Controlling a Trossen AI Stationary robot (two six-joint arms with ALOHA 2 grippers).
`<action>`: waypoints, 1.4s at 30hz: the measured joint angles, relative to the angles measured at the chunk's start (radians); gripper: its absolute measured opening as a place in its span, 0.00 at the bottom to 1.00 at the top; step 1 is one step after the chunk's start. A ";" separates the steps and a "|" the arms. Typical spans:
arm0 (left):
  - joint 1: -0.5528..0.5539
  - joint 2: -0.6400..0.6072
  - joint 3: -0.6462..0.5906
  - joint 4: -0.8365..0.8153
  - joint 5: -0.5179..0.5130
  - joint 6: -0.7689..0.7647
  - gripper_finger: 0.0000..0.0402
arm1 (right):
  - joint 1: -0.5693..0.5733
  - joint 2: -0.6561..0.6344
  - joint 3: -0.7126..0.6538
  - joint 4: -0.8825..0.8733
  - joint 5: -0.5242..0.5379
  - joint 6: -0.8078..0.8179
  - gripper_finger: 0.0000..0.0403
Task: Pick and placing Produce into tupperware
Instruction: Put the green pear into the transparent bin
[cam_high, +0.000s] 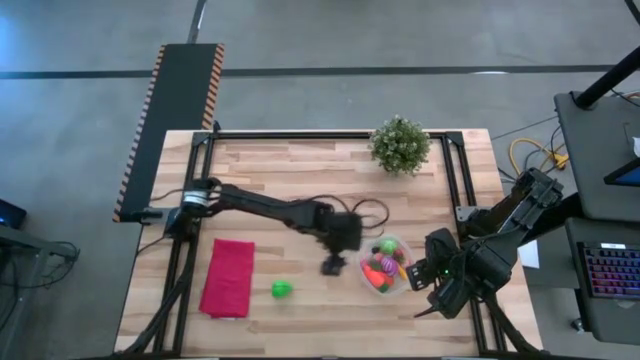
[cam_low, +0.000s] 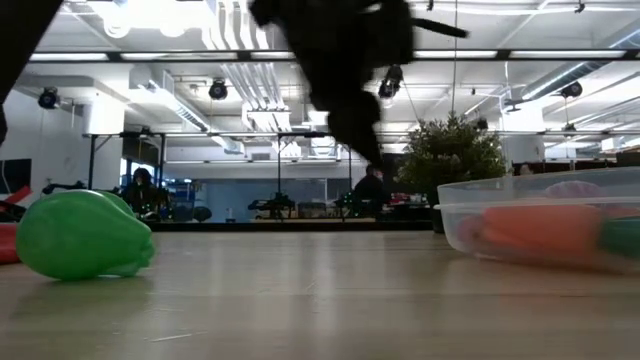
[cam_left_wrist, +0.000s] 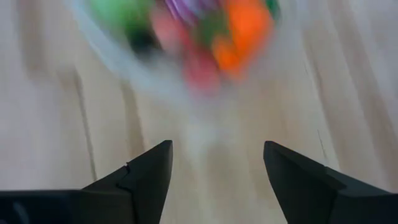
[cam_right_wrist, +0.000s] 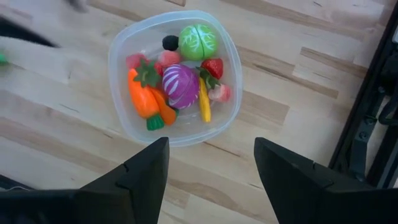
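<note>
The clear round tupperware (cam_high: 387, 264) sits on the table right of centre and holds several toy pieces: an orange carrot (cam_right_wrist: 144, 94), a purple cabbage (cam_right_wrist: 180, 86), a green cabbage (cam_right_wrist: 198, 42), a red strawberry, a yellow piece. One green toy piece (cam_high: 282, 289) lies on the bare wood near the red cloth. My left gripper (cam_high: 334, 264) hangs open just left of the tupperware, holding nothing; its wrist view shows the blurred tupperware (cam_left_wrist: 186, 43) ahead. My right gripper (cam_high: 440, 290) waits open at the table's right edge, beside the tupperware (cam_right_wrist: 175, 74).
A folded red cloth (cam_high: 229, 277) lies at the table's left near side. A green potted plant (cam_high: 401, 144) stands at the far edge. Black frame rails run along the table's sides. Bare wood lies between the cloth and the tupperware.
</note>
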 joint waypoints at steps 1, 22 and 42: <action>-0.013 -0.030 -0.022 -0.067 -0.005 0.024 0.59 | 0.000 0.000 0.000 0.001 0.005 -0.001 0.57; -0.257 -0.730 -0.719 0.018 -0.119 -0.527 0.58 | -0.001 0.000 -0.004 0.000 0.046 0.005 0.57; -0.420 -0.468 -0.710 0.123 -0.232 -0.639 0.66 | 0.000 0.002 -0.004 0.013 0.045 0.008 0.57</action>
